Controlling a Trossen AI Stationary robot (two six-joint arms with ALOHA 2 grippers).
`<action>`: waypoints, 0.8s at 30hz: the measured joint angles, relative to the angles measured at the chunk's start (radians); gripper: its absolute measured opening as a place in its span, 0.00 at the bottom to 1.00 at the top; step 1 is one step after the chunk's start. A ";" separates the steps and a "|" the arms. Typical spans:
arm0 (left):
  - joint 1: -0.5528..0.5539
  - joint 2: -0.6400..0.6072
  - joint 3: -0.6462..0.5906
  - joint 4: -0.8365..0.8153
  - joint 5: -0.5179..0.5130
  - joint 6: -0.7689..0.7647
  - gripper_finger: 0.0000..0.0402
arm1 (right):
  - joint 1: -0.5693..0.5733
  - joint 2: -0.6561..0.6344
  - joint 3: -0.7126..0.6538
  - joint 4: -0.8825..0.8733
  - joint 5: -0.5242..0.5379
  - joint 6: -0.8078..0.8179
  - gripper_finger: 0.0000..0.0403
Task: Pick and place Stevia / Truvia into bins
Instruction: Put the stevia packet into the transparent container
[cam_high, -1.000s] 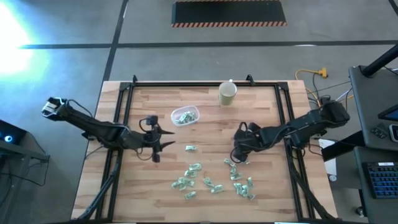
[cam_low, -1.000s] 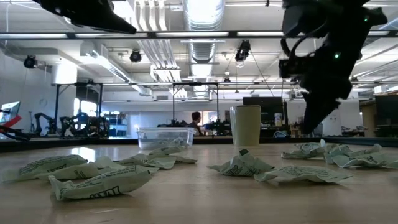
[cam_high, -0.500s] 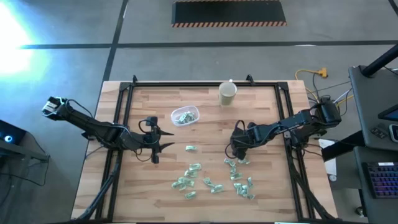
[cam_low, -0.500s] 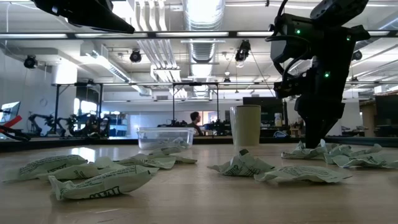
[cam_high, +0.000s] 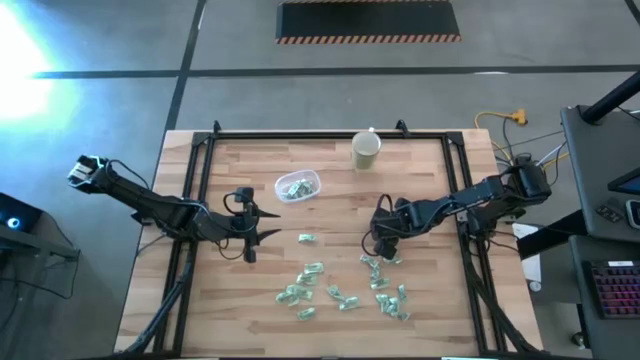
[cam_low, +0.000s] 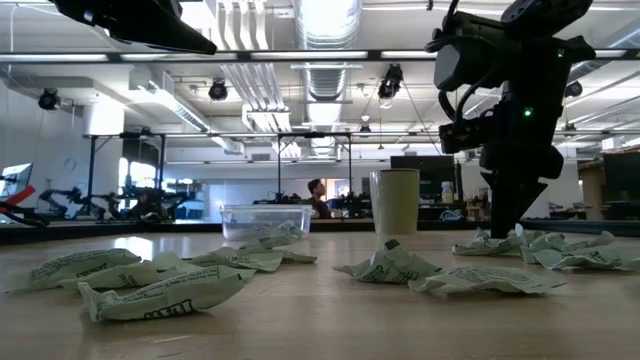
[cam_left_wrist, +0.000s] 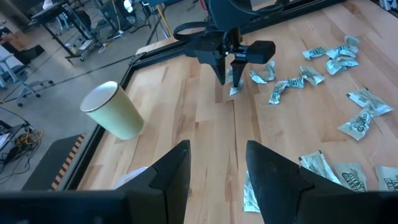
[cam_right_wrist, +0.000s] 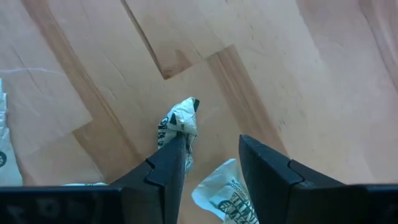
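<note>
Right wrist view shows the right claw (cam_right_wrist: 211, 165) released, astride a sachet (cam_right_wrist: 180, 124) on the wooden surface (cam_high: 330, 210). Left claw (cam_left_wrist: 217, 171) released too — hovering. Tub (cam_high: 297, 186) holds sachets; workshop behind.

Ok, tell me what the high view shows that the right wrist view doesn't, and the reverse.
High view only: the tub holding several sachets, the cup, the waiting left gripper, and the whole scatter of sachets.
Right wrist view only: open fingers touching one crumpled sachet on the wood, a second by the other finger.
Both: the right gripper low over the sachets on the table.
</note>
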 joint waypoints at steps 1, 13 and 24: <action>0.000 0.000 0.000 0.000 0.000 0.000 0.35 | 0.000 -0.002 0.000 0.000 0.000 -0.002 0.35; 0.000 0.000 0.000 0.000 0.000 0.000 0.35 | 0.001 -0.061 0.002 0.001 -0.004 -0.025 0.30; 0.000 0.000 -0.001 0.000 0.000 -0.002 0.35 | 0.029 -0.041 0.000 0.090 -0.030 -0.051 0.32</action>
